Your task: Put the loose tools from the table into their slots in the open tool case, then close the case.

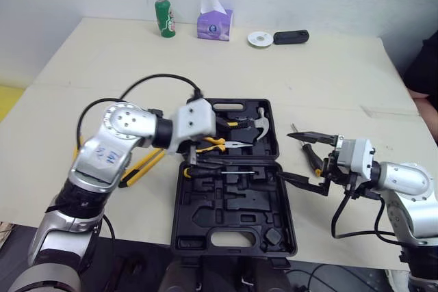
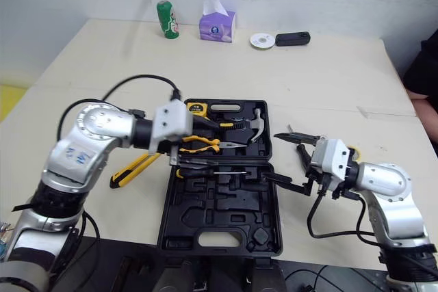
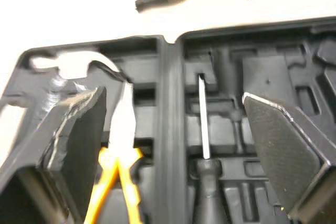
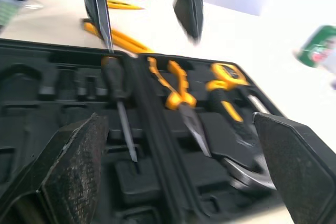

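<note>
Left pincer [image 3: 173, 95]: released, empty, over the open tool case [image 1: 229, 213] at frame centre, above the slotted screwdriver [image 1: 233, 172] and pliers [image 1: 217, 143]. Right pincer [image 4: 178, 119]: released, empty, beside the case's right edge. A yellow-handled tool [image 1: 140, 167] lies loose on the table [image 1: 102, 66], left of the case.

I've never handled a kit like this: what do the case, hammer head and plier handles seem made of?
The case looks like matt black moulded plastic, with shaped recesses. The hammer head seems polished steel: it glints silver. The plier handles look like a yellow rubbery or plastic coating; which, I can't tell.
</note>
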`<state>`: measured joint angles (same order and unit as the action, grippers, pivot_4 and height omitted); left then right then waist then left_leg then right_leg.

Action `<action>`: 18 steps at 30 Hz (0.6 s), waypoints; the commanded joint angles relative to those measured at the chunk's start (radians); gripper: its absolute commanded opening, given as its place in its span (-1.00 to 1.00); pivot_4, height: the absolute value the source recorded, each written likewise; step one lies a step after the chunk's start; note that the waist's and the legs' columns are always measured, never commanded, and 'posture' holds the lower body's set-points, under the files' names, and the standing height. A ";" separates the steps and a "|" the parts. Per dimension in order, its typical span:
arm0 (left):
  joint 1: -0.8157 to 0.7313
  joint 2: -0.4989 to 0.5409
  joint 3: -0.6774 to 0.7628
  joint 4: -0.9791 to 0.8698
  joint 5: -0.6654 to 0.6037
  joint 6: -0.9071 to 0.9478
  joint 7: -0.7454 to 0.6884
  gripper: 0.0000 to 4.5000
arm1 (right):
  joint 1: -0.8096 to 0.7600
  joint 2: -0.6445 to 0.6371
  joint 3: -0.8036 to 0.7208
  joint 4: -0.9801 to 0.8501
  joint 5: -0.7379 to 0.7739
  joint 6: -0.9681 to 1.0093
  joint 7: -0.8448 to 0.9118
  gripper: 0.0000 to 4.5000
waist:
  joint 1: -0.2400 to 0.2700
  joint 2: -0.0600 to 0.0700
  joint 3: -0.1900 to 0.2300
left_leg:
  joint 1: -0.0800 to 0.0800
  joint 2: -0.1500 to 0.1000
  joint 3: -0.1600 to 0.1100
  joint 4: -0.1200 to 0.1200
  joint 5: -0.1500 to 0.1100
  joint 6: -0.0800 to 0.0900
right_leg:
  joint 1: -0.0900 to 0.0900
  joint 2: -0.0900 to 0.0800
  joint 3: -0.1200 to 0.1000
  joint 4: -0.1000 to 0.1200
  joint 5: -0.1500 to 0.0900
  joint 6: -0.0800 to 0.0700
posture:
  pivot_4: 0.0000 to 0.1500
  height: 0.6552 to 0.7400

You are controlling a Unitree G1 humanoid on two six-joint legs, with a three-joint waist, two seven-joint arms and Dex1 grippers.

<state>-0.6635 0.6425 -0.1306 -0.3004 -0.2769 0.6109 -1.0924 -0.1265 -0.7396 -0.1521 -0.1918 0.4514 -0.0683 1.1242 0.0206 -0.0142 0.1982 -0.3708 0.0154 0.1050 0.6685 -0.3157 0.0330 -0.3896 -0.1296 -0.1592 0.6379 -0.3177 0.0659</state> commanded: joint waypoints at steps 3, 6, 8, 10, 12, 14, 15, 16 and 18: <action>0.126 -0.022 0.113 0.046 -0.109 -0.124 -0.041 0.24 | 0.071 -0.033 -0.101 -0.020 0.021 -0.019 0.004 1.00 | 0.003 0.000 0.000 | 0.000 0.000 0.000 0.001 0.000 0.000 | 0.000 0.000 0.000 0.000 0.000 0.000 | 1.00 1.00; 0.154 -0.048 0.091 0.062 -0.104 -0.172 -0.021 -0.39 | 0.095 -0.031 -0.118 -0.026 0.023 -0.019 -0.004 1.00 | 0.003 0.000 0.000 | 0.000 0.000 0.000 0.002 0.000 0.000 | 0.001 -0.001 0.000 -0.002 0.000 0.000 | 1.00 1.00; 0.172 -0.079 0.087 0.079 -0.114 -0.210 -0.013 -0.75 | 0.113 -0.023 -0.125 -0.035 0.024 -0.016 -0.013 1.00 | 0.004 0.000 0.000 | 0.000 0.000 0.000 0.002 0.000 0.000 | 0.001 -0.001 0.000 -0.002 0.000 0.000 | 1.00 1.00; 0.186 -0.090 0.078 0.100 -0.102 -0.253 -0.022 -0.97 | 0.124 -0.019 -0.125 -0.043 0.025 -0.015 -0.017 1.00 | 0.004 0.000 0.000 | 0.000 0.000 0.000 0.001 0.000 0.000 | 0.001 -0.001 0.000 -0.002 0.000 0.000 | 1.00 1.00; 0.207 -0.102 0.044 0.148 -0.061 -0.309 -0.021 -0.97 | 0.142 -0.013 -0.113 -0.062 0.027 -0.010 -0.018 1.00 | 0.002 0.000 0.000 | 0.000 0.000 0.000 0.000 0.000 0.000 | 0.001 0.000 0.000 -0.002 0.000 0.000 | 1.00 1.00; 0.217 -0.119 0.011 0.189 -0.023 -0.338 0.004 -0.97 | 0.143 -0.014 -0.112 -0.063 0.026 -0.012 -0.021 1.00 | 0.001 0.000 0.000 | 0.001 0.000 0.000 0.000 0.000 0.000 | 0.001 0.000 0.000 -0.002 0.000 0.000 | 1.00 1.00; 0.218 -0.124 -0.001 0.206 -0.008 -0.352 0.011 -0.97 | 0.136 -0.017 -0.115 -0.058 0.023 -0.013 -0.023 1.00 | 0.001 0.000 0.000 | 0.001 0.000 0.001 0.000 0.000 0.000 | 0.000 0.000 0.000 -0.002 0.000 0.000 | 1.00 1.00; 0.219 -0.129 -0.014 0.225 0.013 -0.370 0.020 -0.97 | 0.128 -0.021 -0.119 -0.051 0.022 -0.014 -0.023 1.00 | 0.002 0.000 0.000 | 0.001 0.000 0.001 0.000 0.000 0.000 | 0.000 0.000 0.001 -0.002 0.000 0.000 | 1.00 1.00; 0.221 -0.123 -0.046 0.252 0.058 -0.414 0.020 -0.97 | 0.119 -0.030 -0.121 -0.046 0.033 0.002 -0.016 1.00 | 0.002 0.000 0.000 | 0.001 0.000 0.001 0.001 0.000 0.000 | 0.000 0.000 0.001 -0.002 0.000 0.000 | 1.00 1.00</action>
<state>-0.4402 0.5137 -0.1460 -0.0666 -0.2747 0.2681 -1.0825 0.0088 -0.7534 -0.2432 -0.2161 0.4557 -0.0680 1.1063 0.0225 -0.0140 0.1981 -0.3697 0.0150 0.1058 0.6696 -0.3157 0.0331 -0.3892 -0.1301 -0.1584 0.6355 -0.3173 0.0662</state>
